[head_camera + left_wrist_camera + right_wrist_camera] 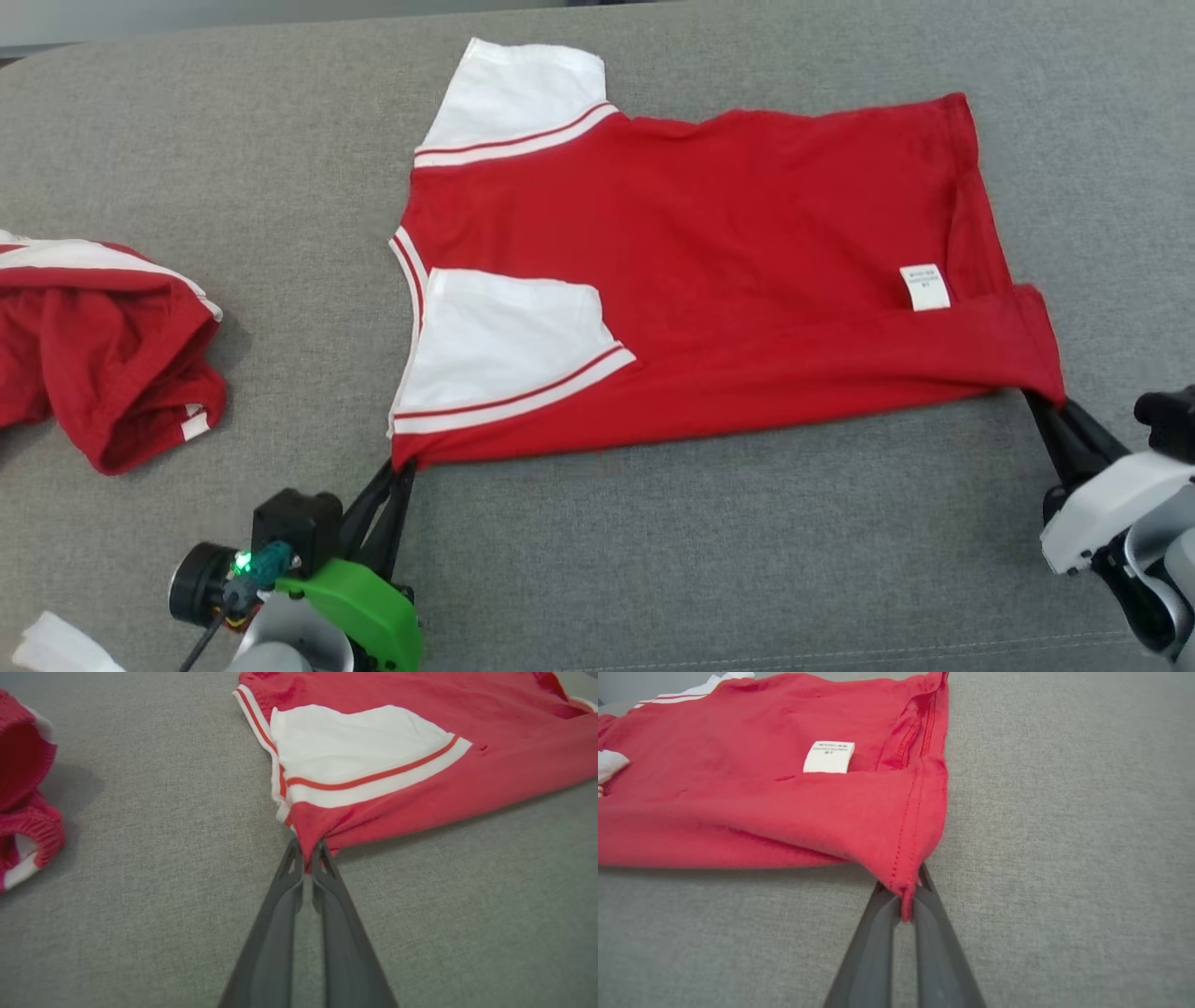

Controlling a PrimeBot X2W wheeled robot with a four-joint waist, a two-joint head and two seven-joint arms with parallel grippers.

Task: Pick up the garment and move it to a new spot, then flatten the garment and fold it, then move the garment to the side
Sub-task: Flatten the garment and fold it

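No wording can be read anywhere. The one printed item is a small white rectangular cloth label [924, 287] sewn onto the red jersey shirt with white sleeves [700, 233]. It sits on the red body, close to the hemmed end. In the head view its print shows only as a few faint grey lines. In the right wrist view the label [829, 757] lies flat on the red cloth just beside the stitched hem. It carries two or three short rows of small grey print across its upper part, too fine and blurred to tell letters from numbers.
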